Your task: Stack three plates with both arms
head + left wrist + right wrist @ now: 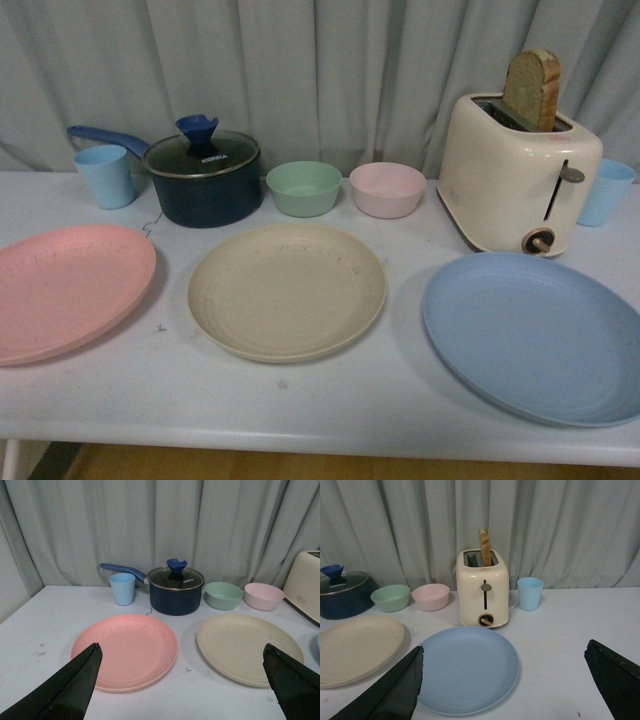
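Three plates lie side by side on the white table. The pink plate [68, 288] is at the left, the beige speckled plate [287, 288] in the middle, the blue plate [540, 335] at the right. None touches another. Neither arm shows in the front view. My left gripper [182, 652] is open and empty, held back above the table; the pink plate [127, 650] and beige plate [247, 647] lie ahead of it. My right gripper [504, 652] is open and empty, with the blue plate [465, 667] ahead of it, toward one finger.
Behind the plates stand a light blue cup [104, 175], a dark blue lidded saucepan [203, 178], a green bowl [304, 188], a pink bowl [387, 189], a cream toaster [518, 180] with bread in it, and a second blue cup [606, 191]. A grey curtain hangs behind.
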